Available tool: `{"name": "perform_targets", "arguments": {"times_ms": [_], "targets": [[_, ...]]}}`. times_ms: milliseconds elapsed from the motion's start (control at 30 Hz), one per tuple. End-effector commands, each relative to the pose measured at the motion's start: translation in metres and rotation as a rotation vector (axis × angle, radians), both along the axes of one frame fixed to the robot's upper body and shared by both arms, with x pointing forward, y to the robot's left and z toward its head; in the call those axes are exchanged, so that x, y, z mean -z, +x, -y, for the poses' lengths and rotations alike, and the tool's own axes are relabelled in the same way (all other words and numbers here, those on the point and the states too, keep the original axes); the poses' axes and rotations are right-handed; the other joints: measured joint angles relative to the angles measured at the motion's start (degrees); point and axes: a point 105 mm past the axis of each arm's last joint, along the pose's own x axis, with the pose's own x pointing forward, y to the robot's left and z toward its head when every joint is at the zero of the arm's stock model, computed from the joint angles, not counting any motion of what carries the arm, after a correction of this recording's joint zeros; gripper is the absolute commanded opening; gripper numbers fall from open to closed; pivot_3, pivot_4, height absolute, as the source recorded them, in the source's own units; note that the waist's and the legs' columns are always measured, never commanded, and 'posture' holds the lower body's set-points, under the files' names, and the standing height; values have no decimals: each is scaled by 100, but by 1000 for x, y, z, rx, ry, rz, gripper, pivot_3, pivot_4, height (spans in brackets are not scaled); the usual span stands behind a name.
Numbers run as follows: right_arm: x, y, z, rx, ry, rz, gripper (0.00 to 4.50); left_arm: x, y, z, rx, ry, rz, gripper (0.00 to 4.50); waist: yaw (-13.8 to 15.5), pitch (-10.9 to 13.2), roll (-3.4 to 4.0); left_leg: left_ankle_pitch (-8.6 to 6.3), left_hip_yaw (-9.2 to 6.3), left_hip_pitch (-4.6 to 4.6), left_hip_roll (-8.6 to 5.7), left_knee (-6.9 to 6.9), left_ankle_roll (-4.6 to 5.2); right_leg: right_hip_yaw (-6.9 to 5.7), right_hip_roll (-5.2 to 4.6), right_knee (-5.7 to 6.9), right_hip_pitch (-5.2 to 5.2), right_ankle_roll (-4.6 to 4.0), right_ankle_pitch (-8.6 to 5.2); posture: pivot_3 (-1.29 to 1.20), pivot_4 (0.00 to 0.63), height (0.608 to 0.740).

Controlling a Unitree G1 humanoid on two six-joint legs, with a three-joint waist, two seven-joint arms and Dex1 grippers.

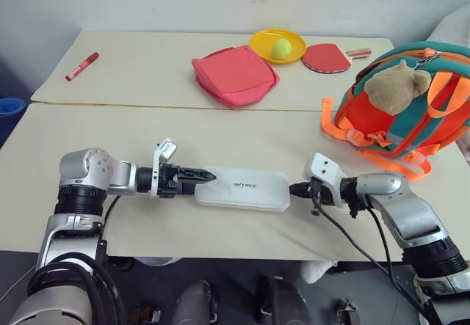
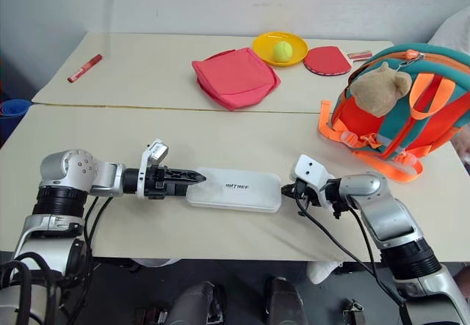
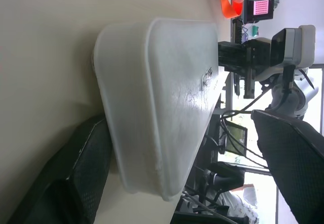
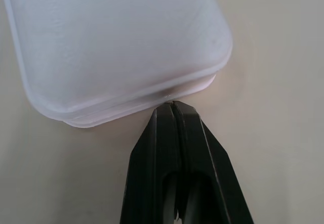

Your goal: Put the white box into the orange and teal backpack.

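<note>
You are looking at the left gripper [image 1: 197, 174] standing spread wide, its fingers [image 3: 76, 173] straddling the left end of the white box [image 1: 242, 188] without pinching it. The right gripper [image 4: 174, 110] is pressing its fingers together, tips touching the box's right end. The box is lying flat near the table's [image 1: 147, 134] front edge: long, white, round-cornered, with small dark lettering on top. The backpack [image 1: 411, 97] is sitting by the right edge, orange with teal trim, a tan plush toy [image 1: 395, 85] hanging on it.
</note>
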Motion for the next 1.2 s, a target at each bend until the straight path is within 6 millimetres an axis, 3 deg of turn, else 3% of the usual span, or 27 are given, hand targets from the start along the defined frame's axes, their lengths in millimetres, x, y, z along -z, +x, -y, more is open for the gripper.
{"name": "perform_targets", "arguments": {"times_ms": [33,267,367,533,633,700,767,833,1000,1100,1167,1200], "targets": [[-3,-6,-15,-58,17,26,0,7,-5,16,47,-29,-68,4468,1,0,0,0,0,0,-1,0,0,0,-1,1,0,0,0,0,150,740],[0,-7,-5,-52,-18,31,0,3,-6,28,77,-90,-93,4468,-6,0,-1,0,-1,-3,-3,-1,1,-1,-1,2,-1,1,1,0,150,740],[1,-11,4,-44,-31,33,0,0,-5,30,78,-103,-90,3872,3,0,-1,1,-3,-4,-6,-1,3,-3,-3,1,0,1,1,0,150,740],[0,-25,19,-28,-8,49,0,-8,-7,26,84,-121,-50,2372,19,1,-2,1,-8,-8,-6,-1,3,-8,-4,-1,0,3,2,0,150,740],[4,-39,38,69,18,22,0,-13,-14,28,108,-128,91,1469,9,1,-2,1,-10,-11,-6,-3,3,-9,-3,-6,0,4,2,0,150,740],[3,-50,46,126,65,11,0,-23,-16,28,112,-175,200,1258,11,1,-3,0,-11,-10,-5,-5,2,-8,-4,-8,2,4,2,0,150,740],[-5,-61,52,193,164,27,567,-42,-21,27,132,-263,323,1258,41,2,-4,1,-13,-11,-5,-3,2,-9,-5,-12,1,3,2,0,150,740],[-15,-72,64,259,234,66,1115,-45,-19,25,144,-235,440,1258,61,2,-4,2,-15,-11,-3,-2,0,-10,-2,-25,1,3,2,0,150,740],[-34,-92,124,557,279,239,2802,-43,-35,25,369,-127,940,1258,98,-1,1,-15,-4,0,-7,-18,-30,-1,-4,-34,2,3,2,0,150,740],[-35,-107,156,705,345,298,3830,-35,-49,16,502,-117,1014,1258,108,0,1,-15,0,-2,0,-25,-28,0,5,-42,-3,-2,0,0,150,740],[-44,-105,174,764,357,382,4448,-38,-46,16,493,-138,1102,1258,111,0,1,-14,1,-2,2,-26,-20,1,4,-41,-6,-6,-3,0,150,740],[-50,-100,179,770,369,412,4480,-38,-46,16,498,-145,1123,1258,101,0,1,-17,2,-3,1,-23,-14,2,1,-39,-6,-5,-2,0,150,740]]}}
